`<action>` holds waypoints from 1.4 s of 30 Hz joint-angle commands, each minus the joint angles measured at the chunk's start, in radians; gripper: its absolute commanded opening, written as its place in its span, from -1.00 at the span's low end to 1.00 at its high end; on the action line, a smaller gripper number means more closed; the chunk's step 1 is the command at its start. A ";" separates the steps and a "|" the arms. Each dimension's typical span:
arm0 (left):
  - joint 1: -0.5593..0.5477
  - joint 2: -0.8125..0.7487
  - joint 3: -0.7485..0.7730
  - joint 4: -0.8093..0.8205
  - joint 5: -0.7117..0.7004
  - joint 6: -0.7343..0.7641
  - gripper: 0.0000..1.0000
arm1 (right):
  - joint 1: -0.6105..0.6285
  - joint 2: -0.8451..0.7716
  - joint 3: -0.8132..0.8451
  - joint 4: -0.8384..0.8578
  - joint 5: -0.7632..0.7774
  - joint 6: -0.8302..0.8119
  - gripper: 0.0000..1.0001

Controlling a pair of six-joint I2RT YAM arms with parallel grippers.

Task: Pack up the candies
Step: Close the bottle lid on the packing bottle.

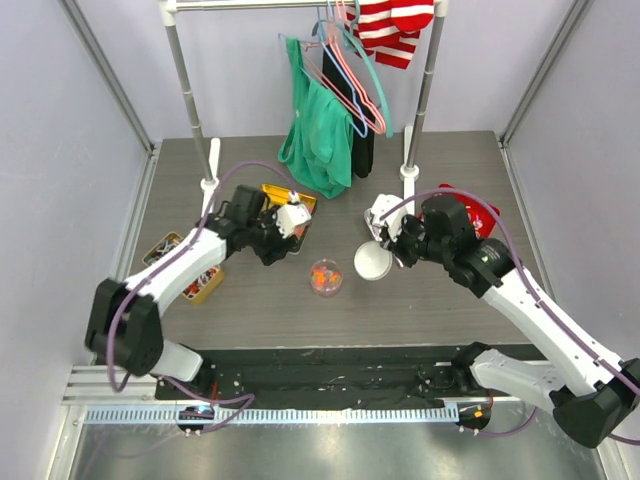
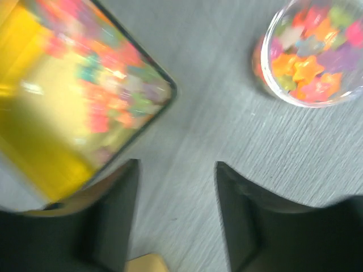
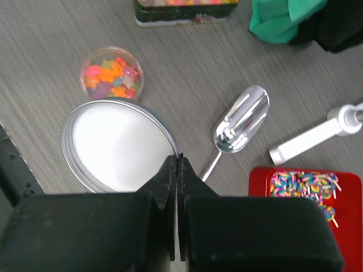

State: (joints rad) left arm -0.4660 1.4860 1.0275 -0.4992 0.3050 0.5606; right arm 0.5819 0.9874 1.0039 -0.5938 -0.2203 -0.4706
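The candies (image 2: 309, 62) are tiny bright star-shaped pieces filling a small clear jar (image 1: 325, 277), also seen as the jar (image 3: 112, 73) in the right wrist view. More candies (image 2: 113, 96) lie blurred in a yellow tin (image 2: 51, 147). My left gripper (image 2: 176, 192) is open over bare table between the tin and the jar, with nothing between its fingers (image 2: 122, 215). My right gripper (image 3: 178, 158) is shut on the rim of a round white-lined metal lid (image 3: 116, 144), held just right of the jar. In the top view the lid (image 1: 372, 263) hangs below the right gripper (image 1: 386, 245).
A metal scoop (image 3: 241, 119) lies on the table right of the lid. A red tray (image 3: 306, 190) of tiny swirl lollipops sits at the right. A clothes rack (image 1: 205, 150) with a green garment (image 1: 315, 140) stands behind. Another small tin (image 1: 180, 262) sits at the left.
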 commanded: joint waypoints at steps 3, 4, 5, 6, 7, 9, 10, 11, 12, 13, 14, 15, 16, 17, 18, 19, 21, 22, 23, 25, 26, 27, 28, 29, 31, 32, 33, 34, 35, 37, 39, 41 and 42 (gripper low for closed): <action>-0.003 -0.226 0.019 -0.079 0.094 -0.047 0.64 | -0.004 0.152 0.220 -0.109 -0.163 0.003 -0.98; -0.003 -0.262 0.025 -0.082 0.103 -0.054 0.73 | -0.004 0.174 0.276 -0.130 -0.203 0.003 -0.98; -0.003 -0.276 0.031 -0.096 0.126 -0.060 0.90 | -0.002 0.219 0.301 -0.159 -0.221 0.006 -0.98; -0.003 -0.283 0.039 -0.104 0.137 -0.076 0.95 | -0.004 0.241 0.326 -0.178 -0.243 0.007 -0.98; -0.003 -0.294 0.058 -0.117 0.147 -0.082 0.99 | -0.005 0.267 0.375 -0.201 -0.311 0.004 -0.98; -0.002 -0.309 0.066 -0.137 0.186 -0.071 1.00 | -0.004 0.342 0.418 -0.268 -0.381 0.003 -0.98; -0.003 -0.320 0.062 -0.137 0.187 -0.059 1.00 | -0.004 0.364 0.453 -0.290 -0.434 0.003 -0.98; -0.003 -0.346 0.051 -0.133 0.169 -0.044 1.00 | -0.005 0.384 0.466 -0.316 -0.456 0.003 -0.98; -0.003 -0.365 0.036 -0.099 0.155 -0.003 0.99 | -0.005 0.423 0.475 -0.327 -0.473 0.000 -0.98; -0.003 -0.381 0.004 -0.081 0.131 0.013 0.99 | -0.005 0.442 0.492 -0.354 -0.487 -0.006 -0.98; -0.003 -0.412 -0.010 -0.073 0.122 0.053 0.99 | -0.005 0.463 0.501 -0.365 -0.510 -0.013 -0.98; -0.005 -0.423 -0.024 -0.061 0.106 0.083 1.00 | -0.007 0.500 0.512 -0.377 -0.517 -0.020 -0.98; -0.005 -0.428 -0.039 -0.061 0.102 0.141 1.00 | -0.008 0.523 0.538 -0.406 -0.531 -0.026 -0.98; -0.005 -0.431 -0.046 -0.055 0.097 0.162 1.00 | -0.010 0.542 0.553 -0.419 -0.562 -0.029 -0.98; -0.005 -0.434 -0.050 -0.053 0.111 0.186 1.00 | -0.014 0.563 0.571 -0.434 -0.582 -0.036 -0.98; -0.006 -0.444 -0.069 -0.047 0.126 0.253 1.00 | -0.017 0.609 0.608 -0.463 -0.599 -0.046 -0.98; -0.006 -0.470 -0.093 -0.048 0.183 0.332 0.99 | -0.034 0.658 0.678 -0.495 -0.660 -0.052 -0.98; -0.006 -0.472 -0.093 -0.047 0.186 0.356 1.00 | -0.039 0.710 0.709 -0.547 -0.681 -0.077 -0.98; -0.013 -0.471 -0.093 -0.041 0.187 0.375 0.99 | -0.039 0.743 0.740 -0.581 -0.700 -0.098 -0.98; -0.020 -0.483 -0.112 -0.039 0.195 0.439 0.99 | -0.040 0.831 0.840 -0.685 -0.735 -0.147 -0.98; -0.026 -0.489 -0.119 -0.039 0.201 0.528 1.00 | -0.040 0.856 0.873 -0.716 -0.748 -0.163 -0.98; -0.028 -0.487 -0.119 -0.039 0.203 0.544 1.00 | -0.040 0.881 0.930 -0.745 -0.761 -0.174 -0.98; -0.029 -0.481 -0.110 -0.035 0.207 0.542 1.00 | -0.040 0.908 0.955 -0.777 -0.766 -0.175 -0.98; -0.031 -0.475 -0.103 -0.030 0.209 0.529 1.00 | -0.039 0.948 0.975 -0.793 -0.771 -0.186 -0.98; -0.037 -0.471 -0.090 -0.021 0.217 0.536 1.00 | -0.039 0.987 1.021 -0.822 -0.784 -0.188 -0.98; -0.040 -0.468 -0.087 -0.021 0.217 0.541 1.00 | -0.039 1.017 1.032 -0.833 -0.794 -0.200 -0.98; -0.049 -0.461 -0.075 -0.021 0.217 0.538 0.99 | -0.040 1.030 1.051 -0.843 -0.798 -0.206 -0.98; -0.052 -0.454 -0.067 -0.021 0.220 0.536 1.00 | -0.039 1.040 1.059 -0.854 -0.803 -0.209 -0.98; -0.057 -0.449 -0.061 -0.019 0.223 0.529 1.00 | -0.034 1.051 1.065 -0.856 -0.800 -0.207 -0.98; -0.065 -0.441 -0.041 -0.021 0.239 0.507 0.98 | -0.031 1.065 1.070 -0.856 -0.806 -0.211 -0.98; -0.072 -0.423 -0.020 -0.021 0.253 0.489 0.97 | -0.024 1.077 1.075 -0.859 -0.809 -0.211 -0.98; -0.089 -0.400 -0.003 -0.021 0.258 0.480 0.97 | -0.016 1.085 1.081 -0.863 -0.801 -0.209 -0.98; -0.095 -0.391 0.009 -0.024 0.258 0.479 0.96 | -0.008 1.090 1.085 -0.865 -0.800 -0.211 -0.98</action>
State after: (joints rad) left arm -0.5388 1.0664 0.9672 -0.5606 0.5182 1.0534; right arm 0.5488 2.0804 2.0338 -1.3312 -0.9821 -0.6571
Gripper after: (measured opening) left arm 0.987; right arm 0.018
